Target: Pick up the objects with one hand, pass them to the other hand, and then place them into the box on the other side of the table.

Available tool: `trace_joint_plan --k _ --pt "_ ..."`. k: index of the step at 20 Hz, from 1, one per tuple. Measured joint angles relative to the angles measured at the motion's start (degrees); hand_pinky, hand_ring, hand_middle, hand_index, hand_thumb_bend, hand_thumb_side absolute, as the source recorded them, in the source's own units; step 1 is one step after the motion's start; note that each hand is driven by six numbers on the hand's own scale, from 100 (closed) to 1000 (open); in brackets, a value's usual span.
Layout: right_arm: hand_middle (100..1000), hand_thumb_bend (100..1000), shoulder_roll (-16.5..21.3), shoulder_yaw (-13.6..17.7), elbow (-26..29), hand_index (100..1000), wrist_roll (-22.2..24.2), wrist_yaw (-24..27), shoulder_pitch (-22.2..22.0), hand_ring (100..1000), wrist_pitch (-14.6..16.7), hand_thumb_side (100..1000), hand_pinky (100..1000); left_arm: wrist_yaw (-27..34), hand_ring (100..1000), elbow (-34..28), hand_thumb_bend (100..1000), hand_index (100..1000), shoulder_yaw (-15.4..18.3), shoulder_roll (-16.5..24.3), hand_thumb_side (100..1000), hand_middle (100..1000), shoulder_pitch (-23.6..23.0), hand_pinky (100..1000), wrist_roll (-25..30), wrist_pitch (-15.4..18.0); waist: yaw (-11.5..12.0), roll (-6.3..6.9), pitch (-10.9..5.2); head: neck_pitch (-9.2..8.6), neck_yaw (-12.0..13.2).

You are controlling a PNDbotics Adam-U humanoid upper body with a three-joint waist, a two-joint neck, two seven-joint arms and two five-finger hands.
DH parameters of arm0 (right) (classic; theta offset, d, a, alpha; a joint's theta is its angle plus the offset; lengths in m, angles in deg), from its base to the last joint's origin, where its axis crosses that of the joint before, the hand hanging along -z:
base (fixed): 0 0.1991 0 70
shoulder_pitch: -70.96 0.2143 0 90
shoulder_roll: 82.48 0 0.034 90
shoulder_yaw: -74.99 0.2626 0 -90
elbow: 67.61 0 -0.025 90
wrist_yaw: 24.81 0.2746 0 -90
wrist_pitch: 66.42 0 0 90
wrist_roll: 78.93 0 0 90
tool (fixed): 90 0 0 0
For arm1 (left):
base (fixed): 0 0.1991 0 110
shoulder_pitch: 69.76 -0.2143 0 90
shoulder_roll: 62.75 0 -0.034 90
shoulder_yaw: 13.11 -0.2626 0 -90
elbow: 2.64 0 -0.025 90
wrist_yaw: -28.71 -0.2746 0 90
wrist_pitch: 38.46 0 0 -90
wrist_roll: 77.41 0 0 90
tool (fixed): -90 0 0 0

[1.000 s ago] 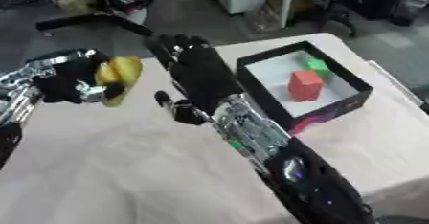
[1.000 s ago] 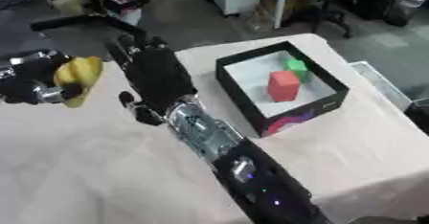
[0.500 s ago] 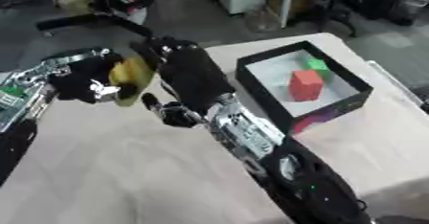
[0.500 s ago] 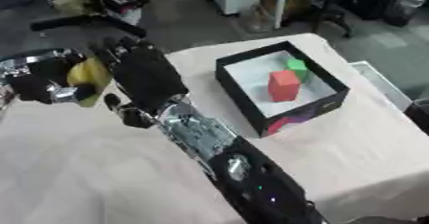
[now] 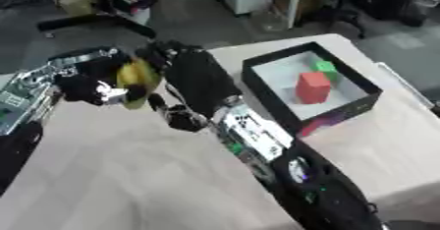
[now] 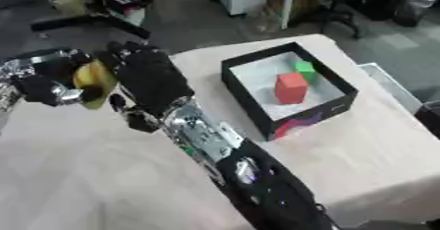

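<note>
Left hand (image 5: 82, 84) grips yellow fruit (image 5: 136, 79), prob. light, smooth, slippery; right hand (image 5: 199, 84), fingers open, should take its free mid-body.

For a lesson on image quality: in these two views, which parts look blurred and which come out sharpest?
Left eye view: the yellow object and the left hand holding it are smeared; the right hand beside it is a soft dark mass. Right eye view: the box rim, red block and green block have the crispest edges, though still soft.
</note>
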Motion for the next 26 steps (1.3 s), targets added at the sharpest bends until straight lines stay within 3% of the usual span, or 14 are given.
trace_joint_plan --k 1,4,6,7,9,11,17,26 --pt "651 100 0.0 0.0 0.0 784 0.1 0.0 0.0 680 -0.1 121 475 0.0 100 0.0 278 134 0.0 0.0 100 100 0.0 122 0.0 0.0 0.0 0.00 -0.01 0.00 0.0" --pt "588 100 0.0 0.0 0.1 670 -0.2 -0.2 0.0 652 -0.3 156 430 0.0 100 0.0 275 136 0.0 0.0 100 100 0.0 131 0.2 -0.1 0.0 0.00 -0.03 0.00 0.0" --pt "554 100 0.0 0.0 0.2 578 -1.4 -0.3 0.0 632 -0.7 234 393 -0.1 100 0.0 270 138 0.0 0.0 100 100 0.0 140 0.3 -0.2 0.0 0.00 -0.03 0.00 0.0" --pt "531 100 0.0 0.0 0.2 515 -2.2 -0.3 0.0 615 -0.9 319 368 -0.1 100 0.0 264 143 0.0 -0.1 100 100 0.0 157 0.4 -0.2 0.0 0.00 -0.03 0.00 0.0" --pt "508 100 0.2 0.0 0.2 417 -4.2 -0.1 0.0 597 -1.3 387 351 -0.1 100 0.0 264 161 0.0 -0.1 100 100 0.2 194 0.5 -0.3 0.0 0.00 -0.03 0.00 0.0" --pt "506 100 0.6 0.1 0.2 384 -6.5 0.2 -0.1 597 -1.7 399 353 -0.1 100 0.0 268 175 0.0 -0.1 100 100 0.4 219 0.5 -0.3 -0.1 0.00 -0.03 0.00 0.0" --pt "496 100 1.0 0.1 -0.1 409 -10.2 1.5 -0.5 590 -1.5 473 336 -0.4 100 0.0 272 205 0.2 -0.1 100 100 0.4 264 0.0 0.0 -0.1 0.00 -0.03 0.00 -0.2" --pt "496 100 1.0 0.2 -0.5 407 -11.0 2.6 -0.5 593 -1.2 508 340 -0.9 100 0.1 273 235 0.4 -0.1 100 100 0.4 292 0.1 0.4 -0.2 -0.02 -0.03 0.00 -0.2"
